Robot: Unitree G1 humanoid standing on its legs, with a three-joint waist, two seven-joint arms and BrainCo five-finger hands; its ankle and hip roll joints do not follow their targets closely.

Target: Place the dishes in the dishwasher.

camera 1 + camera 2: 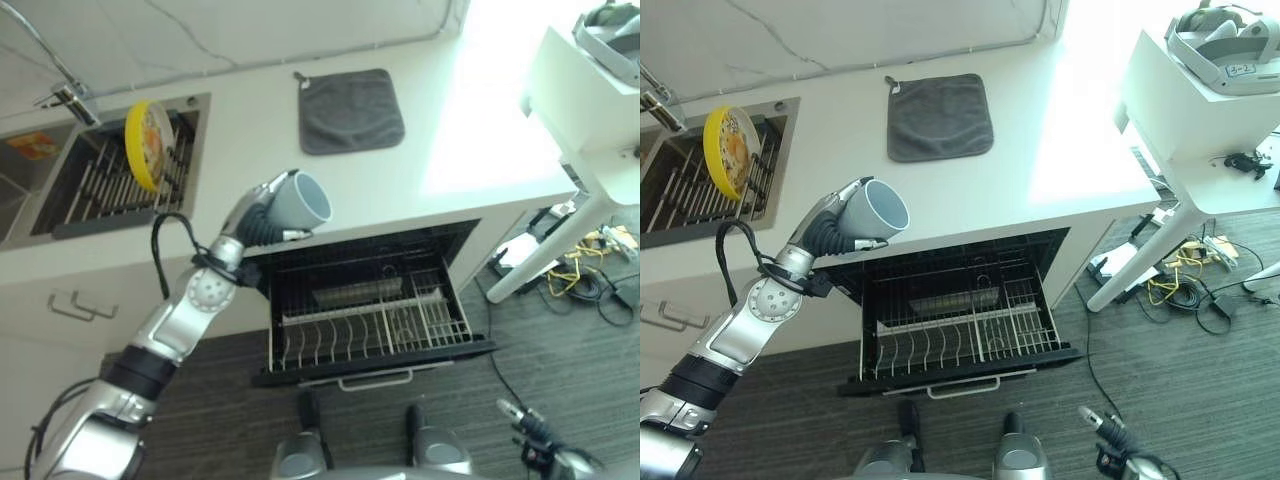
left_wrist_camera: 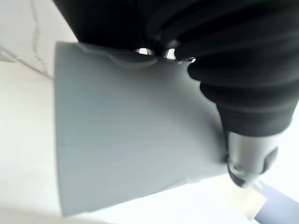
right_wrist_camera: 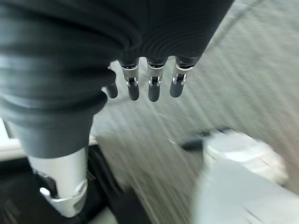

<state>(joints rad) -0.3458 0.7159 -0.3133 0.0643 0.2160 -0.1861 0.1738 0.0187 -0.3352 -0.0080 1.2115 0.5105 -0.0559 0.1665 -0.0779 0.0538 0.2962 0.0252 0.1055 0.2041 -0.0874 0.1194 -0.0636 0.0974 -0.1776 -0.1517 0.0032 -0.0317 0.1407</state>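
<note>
My left hand (image 1: pixel 262 218) is curled round a grey-blue cup (image 1: pixel 301 200), held on its side above the counter's front edge, mouth facing right. The cup (image 2: pixel 131 135) sits against the palm in the left wrist view. Below it the dishwasher's drawer (image 1: pixel 370 325) is pulled out, its wire rack (image 1: pixel 960 335) bare. A yellow plate (image 1: pixel 148 143) stands on edge in the sink rack (image 1: pixel 110 185). My right hand (image 1: pixel 530 428) hangs low at the lower right over the floor, fingers (image 3: pixel 154 84) relaxed and straight, holding nothing.
A dark grey cloth (image 1: pixel 350 110) lies on the white counter (image 1: pixel 230 130). A tap (image 1: pixel 60 90) stands at the sink's far left. A white table (image 1: pixel 1200 110) with a headset (image 1: pixel 1225 45) stands at the right, cables (image 1: pixel 1185 275) on the floor beneath it.
</note>
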